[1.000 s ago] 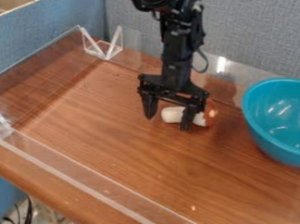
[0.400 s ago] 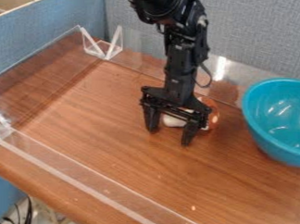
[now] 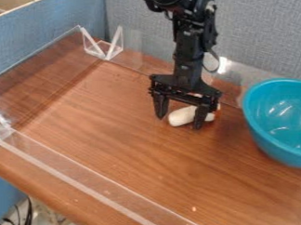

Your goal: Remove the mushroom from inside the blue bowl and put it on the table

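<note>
The mushroom (image 3: 183, 116) lies on its side on the table (image 3: 103, 122), left of the blue bowl (image 3: 282, 119), its cream stem showing and its reddish cap partly hidden behind a finger. My gripper (image 3: 183, 110) points straight down over it, open, its black fingers standing on either side of the mushroom. Whether the fingers touch the mushroom I cannot tell. The bowl's glossy inside holds nothing visible.
Low clear acrylic walls (image 3: 62, 51) edge the table on the left, back and front. A blue partition (image 3: 50, 27) rises behind the left wall. The bowl sits close to the gripper's right side.
The arm and open gripper shifted slightly to the right and back. The mushroom stays on the table between the fingers.
</note>
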`<control>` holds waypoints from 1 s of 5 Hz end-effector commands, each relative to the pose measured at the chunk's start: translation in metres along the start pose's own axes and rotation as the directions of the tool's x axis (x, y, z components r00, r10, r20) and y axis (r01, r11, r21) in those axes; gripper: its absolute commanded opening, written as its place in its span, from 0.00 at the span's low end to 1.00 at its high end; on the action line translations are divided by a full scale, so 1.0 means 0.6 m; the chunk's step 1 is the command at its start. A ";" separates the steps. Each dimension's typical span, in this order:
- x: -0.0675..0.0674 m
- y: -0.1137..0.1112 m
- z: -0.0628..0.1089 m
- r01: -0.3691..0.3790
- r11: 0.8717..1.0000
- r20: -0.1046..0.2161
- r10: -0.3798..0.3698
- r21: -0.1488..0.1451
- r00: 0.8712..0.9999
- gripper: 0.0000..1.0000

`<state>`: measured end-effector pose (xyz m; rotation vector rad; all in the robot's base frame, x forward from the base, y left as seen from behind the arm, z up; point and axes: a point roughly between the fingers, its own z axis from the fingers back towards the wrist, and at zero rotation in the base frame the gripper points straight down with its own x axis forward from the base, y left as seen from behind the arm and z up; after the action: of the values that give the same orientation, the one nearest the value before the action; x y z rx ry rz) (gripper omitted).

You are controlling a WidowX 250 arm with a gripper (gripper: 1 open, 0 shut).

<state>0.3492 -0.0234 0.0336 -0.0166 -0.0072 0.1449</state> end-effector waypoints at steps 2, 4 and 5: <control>0.020 -0.020 0.027 -0.054 0.998 0.065 0.055 -0.019 0.996 1.00; 0.011 -0.032 0.029 -0.062 0.998 0.068 0.064 -0.028 0.996 1.00; 0.016 -0.031 0.036 -0.197 0.980 0.074 0.199 -0.033 0.977 1.00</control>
<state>0.3489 -0.0346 0.0271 -0.0169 -0.0034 0.3538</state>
